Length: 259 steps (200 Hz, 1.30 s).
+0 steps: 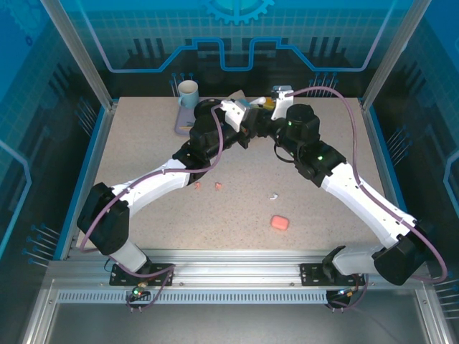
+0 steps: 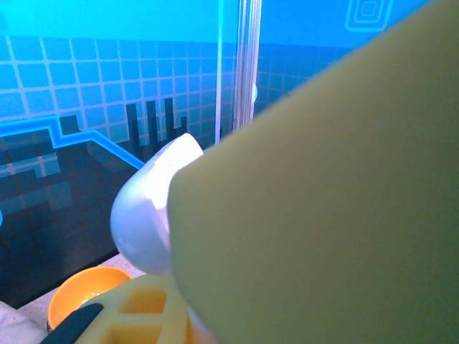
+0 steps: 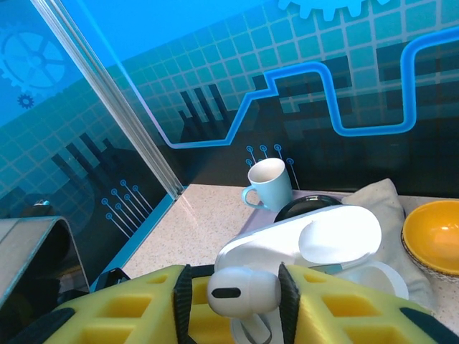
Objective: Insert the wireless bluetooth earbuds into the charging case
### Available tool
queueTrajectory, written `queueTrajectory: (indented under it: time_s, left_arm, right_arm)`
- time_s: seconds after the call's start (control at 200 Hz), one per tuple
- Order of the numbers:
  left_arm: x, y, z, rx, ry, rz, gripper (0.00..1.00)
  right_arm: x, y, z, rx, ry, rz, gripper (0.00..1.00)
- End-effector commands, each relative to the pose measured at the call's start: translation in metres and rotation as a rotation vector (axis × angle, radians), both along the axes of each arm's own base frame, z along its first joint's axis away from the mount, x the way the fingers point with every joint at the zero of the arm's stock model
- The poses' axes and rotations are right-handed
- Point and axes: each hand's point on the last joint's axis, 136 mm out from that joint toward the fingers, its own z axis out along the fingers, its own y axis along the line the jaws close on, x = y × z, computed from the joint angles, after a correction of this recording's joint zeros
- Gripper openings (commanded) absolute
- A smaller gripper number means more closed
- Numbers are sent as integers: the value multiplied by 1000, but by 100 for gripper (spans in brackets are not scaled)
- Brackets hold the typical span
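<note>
The earbud (image 3: 244, 292) and charging case (image 3: 337, 240) are glossy white plastic; the table (image 3: 208, 222) is matt, speckled.

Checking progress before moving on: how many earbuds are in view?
4. Two salmon-pink earbuds lie side by side mid-table, a white earbud to their right, a second white earbud between the jaws of the right gripper. Others may be hidden.

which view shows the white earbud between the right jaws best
Right wrist: the white earbud sits close and sharp between the right gripper's jaws. Top external: too small to tell; left wrist: blocked by a yellow finger.
</note>
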Motion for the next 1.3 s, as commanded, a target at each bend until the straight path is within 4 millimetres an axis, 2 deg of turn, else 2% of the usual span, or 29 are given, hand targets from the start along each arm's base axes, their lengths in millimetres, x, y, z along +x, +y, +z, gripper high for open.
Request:
queueTrajectory:
  time_s: [0.0,0.215,0.46,0.66,0.865,1.095,1.291]
  left_arm:
    - [-13,0,43,-69,-116,-30,0]
    - [-13,-1,40,-66,-107,-32,0]
    - [-13,-2,37,-66,-99,-35,0]
    - [-14,-2,37,-67,-99,-37,0]
    - [-13,-2,36,-69,-98,-36,0]
    - [-16,1,34,-64,-94,-34,0]
    - [-24,5,27,-30,-97,-53,0]
  right_arm:
    - [-2,7,-11,-4,63,21,42]
    - [7,-6,-3,68,85,-8,48]
    - [12,-11,5,154,109,-1,57]
    - [20,-20,3,237,146,-3,59]
    - [21,-28,14,304,147,1,61]
    - [7,-38,28,363,176,37,63]
    - [-18,-34,25,352,285,127,64]
